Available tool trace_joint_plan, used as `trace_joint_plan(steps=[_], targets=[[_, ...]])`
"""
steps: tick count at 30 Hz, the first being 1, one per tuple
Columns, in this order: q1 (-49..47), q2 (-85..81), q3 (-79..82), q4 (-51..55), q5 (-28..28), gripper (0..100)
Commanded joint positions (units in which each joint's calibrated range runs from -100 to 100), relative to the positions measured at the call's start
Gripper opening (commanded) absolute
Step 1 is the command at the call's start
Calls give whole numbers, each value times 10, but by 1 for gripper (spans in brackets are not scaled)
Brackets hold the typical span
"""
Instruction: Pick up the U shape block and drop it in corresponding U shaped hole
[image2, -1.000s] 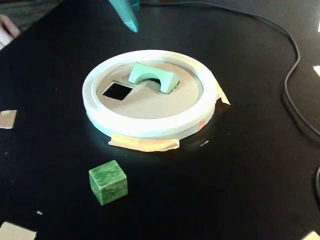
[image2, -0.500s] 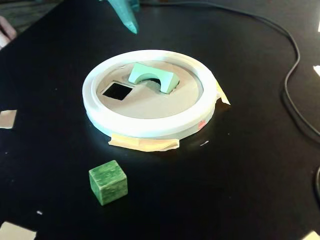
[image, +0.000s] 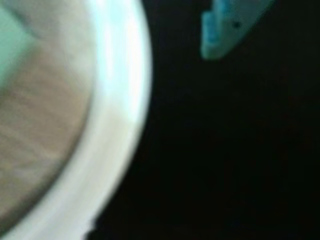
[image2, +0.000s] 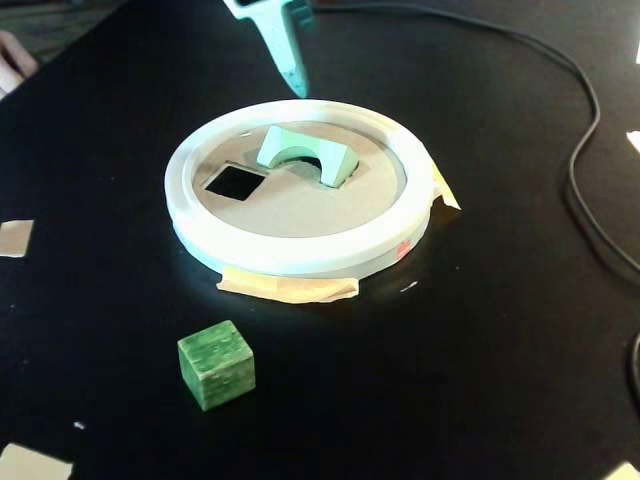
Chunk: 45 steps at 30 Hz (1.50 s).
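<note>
The pale mint U shape block (image2: 305, 152) stands arch-up on the tan disc (image2: 300, 210) inside the white ring (image2: 300, 252). It sits over the U shaped hole, of which only a dark patch (image2: 309, 167) shows under the arch. My teal gripper (image2: 300, 60) hangs just behind the ring's far edge, apart from the block, empty and seemingly open. In the blurred wrist view one teal finger (image: 227, 30) shows at top right over the black table. The ring (image: 120, 75), the disc (image: 45, 130) and a mint patch of the block (image: 10, 45) show at left.
A square cutout (image2: 234, 182) lies left of the block in the disc. A darker green cube (image2: 216, 364) stands on the black table in front of the ring. Tan tape (image2: 290, 288) holds the ring down. A black cable (image2: 585, 150) runs along the right side.
</note>
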Motion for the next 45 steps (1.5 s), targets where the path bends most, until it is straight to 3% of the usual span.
trace_joint_plan(steps=[1, 16, 45], targets=[[-11, 25, -69, -24, -24, 100], [-11, 104, -154, -22, -22, 99], [-1, 177, -149, -19, -20, 99]])
